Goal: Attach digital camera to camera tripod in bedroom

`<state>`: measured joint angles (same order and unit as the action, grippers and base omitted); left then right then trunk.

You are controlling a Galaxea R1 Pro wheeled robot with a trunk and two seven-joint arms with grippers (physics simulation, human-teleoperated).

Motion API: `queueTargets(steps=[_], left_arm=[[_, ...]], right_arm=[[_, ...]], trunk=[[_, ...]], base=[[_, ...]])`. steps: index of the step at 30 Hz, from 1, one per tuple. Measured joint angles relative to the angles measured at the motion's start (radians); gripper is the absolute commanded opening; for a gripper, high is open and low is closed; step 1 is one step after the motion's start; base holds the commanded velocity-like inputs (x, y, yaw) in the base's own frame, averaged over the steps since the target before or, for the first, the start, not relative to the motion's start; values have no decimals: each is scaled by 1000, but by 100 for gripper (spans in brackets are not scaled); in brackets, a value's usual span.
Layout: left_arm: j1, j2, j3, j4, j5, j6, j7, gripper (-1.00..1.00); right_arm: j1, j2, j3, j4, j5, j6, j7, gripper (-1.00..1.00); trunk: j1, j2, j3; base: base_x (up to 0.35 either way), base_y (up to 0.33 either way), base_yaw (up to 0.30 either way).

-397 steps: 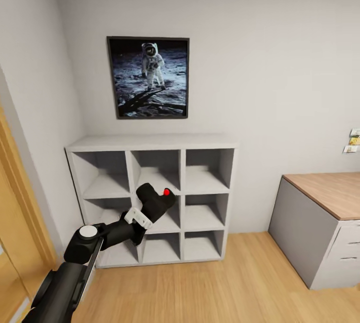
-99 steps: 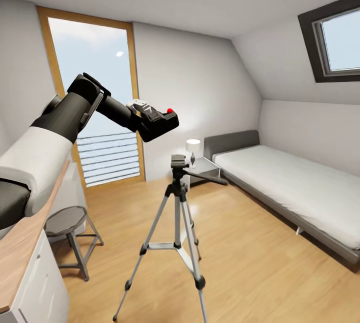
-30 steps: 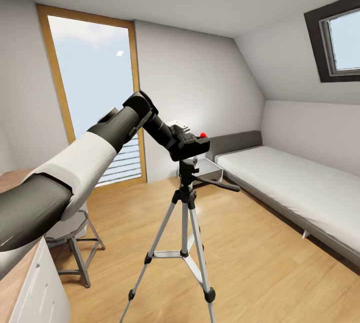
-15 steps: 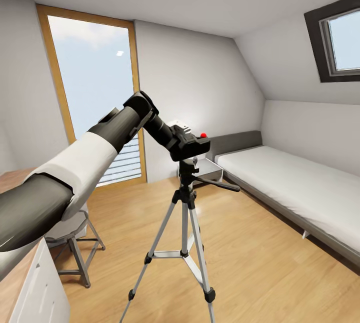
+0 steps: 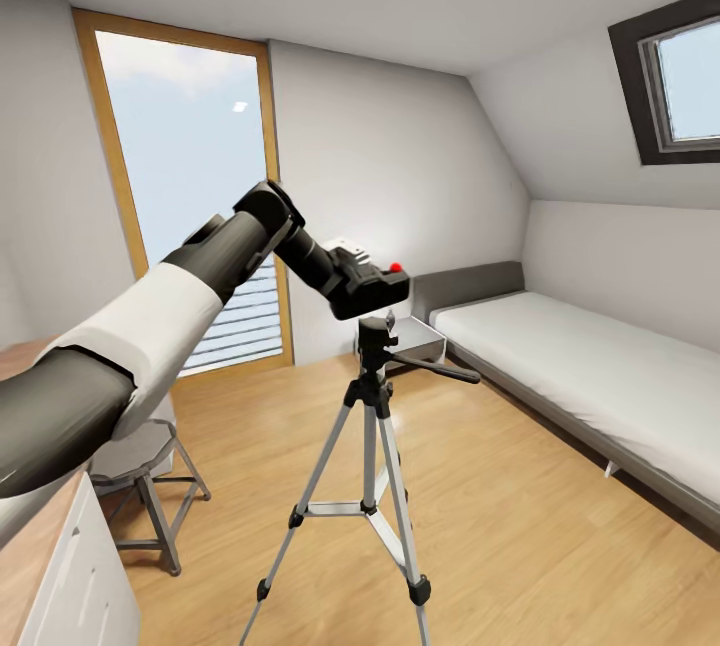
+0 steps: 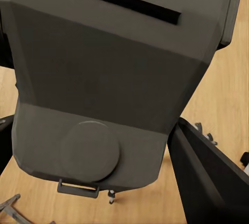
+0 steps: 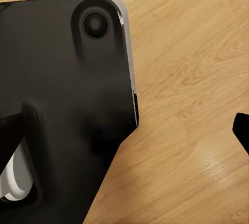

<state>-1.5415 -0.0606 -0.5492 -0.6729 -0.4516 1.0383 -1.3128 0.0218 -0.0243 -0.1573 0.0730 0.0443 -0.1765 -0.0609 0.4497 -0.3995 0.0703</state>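
Observation:
In the head view my left gripper (image 5: 352,278) is shut on the digital camera (image 5: 372,290), a black box with a red button (image 5: 397,267) on top. The camera hangs right over the black head (image 5: 375,334) of the camera tripod (image 5: 371,446), slightly to its left; I cannot tell if they touch. The tripod stands on the wood floor on silver legs, its pan handle (image 5: 440,369) pointing right. The left wrist view shows the camera's body (image 6: 114,78) close up beside one finger (image 6: 207,172). A dark fingertip (image 7: 243,129) of my right gripper shows over the floor, apart from anything.
A grey bed (image 5: 600,376) runs along the right wall under a skylight (image 5: 685,76). A stool (image 5: 140,456) and the wood-topped desk (image 5: 40,546) are at the lower left. A tall glass door (image 5: 190,196) and a nightstand (image 5: 418,334) lie behind the tripod.
Over the last half second my left arm has shifted the camera slightly left and up above the tripod head. The tripod has not moved.

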Motion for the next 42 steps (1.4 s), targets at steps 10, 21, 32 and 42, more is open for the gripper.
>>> queueTargets(steps=[10,21,32,42], left_arm=[[-1,16,-1,-6,3,-1,-71,-100],[-2,18,-1,-71,1,-50,-249,-100],[-2,22,-2,-103,1,-53,-249,-100],[-2,29,-4,-127,0,-54,-249,-100]], right_arm=[[0,0,0,0,0,0,0,100],[0,0,0,0,0,0,0,100],[0,0,0,0,0,0,0,100],[0,0,0,0,0,0,0,100]], trunk=[[0,0,0],[0,0,0],[0,0,0],[0,0,0]], base=[[0,0,0],[0,0,0],[0,0,0],[0,0,0]])
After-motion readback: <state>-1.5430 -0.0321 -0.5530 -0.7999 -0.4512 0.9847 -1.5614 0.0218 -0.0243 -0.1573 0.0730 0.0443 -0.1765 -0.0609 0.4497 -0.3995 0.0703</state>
